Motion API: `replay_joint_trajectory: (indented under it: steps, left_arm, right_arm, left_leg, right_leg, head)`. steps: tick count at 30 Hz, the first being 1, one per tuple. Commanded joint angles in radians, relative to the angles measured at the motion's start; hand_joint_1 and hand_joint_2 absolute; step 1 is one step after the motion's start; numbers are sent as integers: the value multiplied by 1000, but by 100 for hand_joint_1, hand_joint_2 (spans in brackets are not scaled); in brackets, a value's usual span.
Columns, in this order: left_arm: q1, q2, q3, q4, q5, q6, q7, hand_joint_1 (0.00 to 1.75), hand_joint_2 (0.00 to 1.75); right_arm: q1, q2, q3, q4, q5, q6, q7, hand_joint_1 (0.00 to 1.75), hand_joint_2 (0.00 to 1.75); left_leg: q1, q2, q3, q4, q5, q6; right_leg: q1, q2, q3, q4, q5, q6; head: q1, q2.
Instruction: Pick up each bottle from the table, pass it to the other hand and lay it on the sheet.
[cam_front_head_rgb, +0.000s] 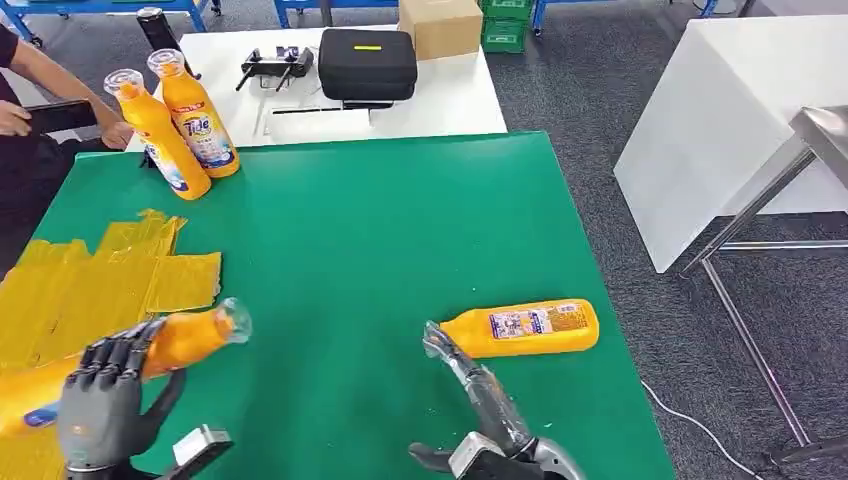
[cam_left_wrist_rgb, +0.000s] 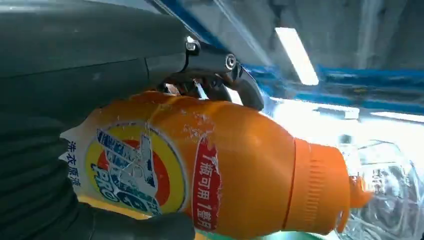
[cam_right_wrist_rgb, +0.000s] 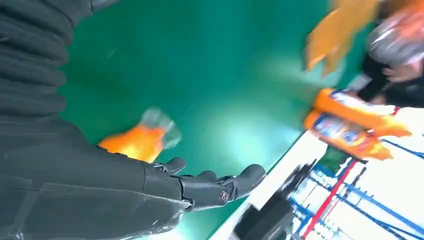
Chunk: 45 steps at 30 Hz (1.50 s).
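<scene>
Left hand grasps an orange plastic detergent bottle above the yellow sheet on the green bench; right hand released, fingers apart. Step judged: laying down; next, lower and let go.

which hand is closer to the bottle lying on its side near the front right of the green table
Right. The right hand reaches almost to the cap of the lying bottle. The left hand is across the table, holding another bottle.
</scene>
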Motion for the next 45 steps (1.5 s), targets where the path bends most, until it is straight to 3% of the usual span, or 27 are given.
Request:
replay_joint_trajectory:
  steps: [1,6,11,16,19,24,35,36,45]
  left_arm:
    - [-98,88,291,288,-68,-85,-9,175,175]
    - [-153,132,227,460,-184,-124,52,175,175]
    - [-160,149,180,478,-158,-142,59,175,175]
    - [-185,172,78,516,-83,-166,45,175,175]
    - [-192,179,39,523,-52,-172,29,175,175]
    - [-190,170,-25,500,153,-256,-97,175,175]
    - [-188,173,-27,493,167,-267,-103,175,175]
    - [-186,165,-27,486,240,-305,-149,0,175]
    - [-232,135,13,492,466,-475,-256,0,175]
  right_arm:
    - [34,-128,-142,-52,17,23,18,0,175]
    - [-4,-165,-187,-13,79,56,84,0,175]
    - [-24,-168,-223,16,104,80,109,0,175]
    - [-128,-159,-298,125,174,113,164,0,175]
    - [-170,-154,-297,170,209,119,188,0,175]
    - [-270,-132,-261,294,304,123,235,0,175]
    - [-278,-124,-255,311,308,126,236,0,175]
    - [-280,-124,-251,316,312,129,237,0,175]
    - [-389,-91,-142,567,402,189,265,0,175]
  left_leg:
    - [2,1,2,1,-1,-4]
    - [0,0,2,-1,0,-2]
    - [1,0,1,0,0,-2]
    - [1,1,1,0,1,-2]
    - [1,1,1,0,1,-2]
    - [1,2,1,0,1,-1]
    - [1,1,1,1,1,-2]
    - [1,1,1,1,1,-1]
    - [2,2,1,0,2,-2]
  right_leg:
    - [2,-1,3,-1,-1,-2]
    - [0,-2,3,-1,0,-1]
    - [1,-1,2,-1,0,-1]
    - [1,-1,2,-2,1,-1]
    - [1,-1,2,-2,1,-1]
    - [1,0,2,-2,2,0]
    - [2,0,3,-1,1,-1]
    - [1,0,2,-1,1,-1]
    - [2,0,2,-2,2,-1]
  head:
    - [0,0]
    - [0,0]
    - [0,0]
    - [0,0]
    - [0,0]
    - [0,0]
    - [0,0]
    - [0,0]
    - [0,0]
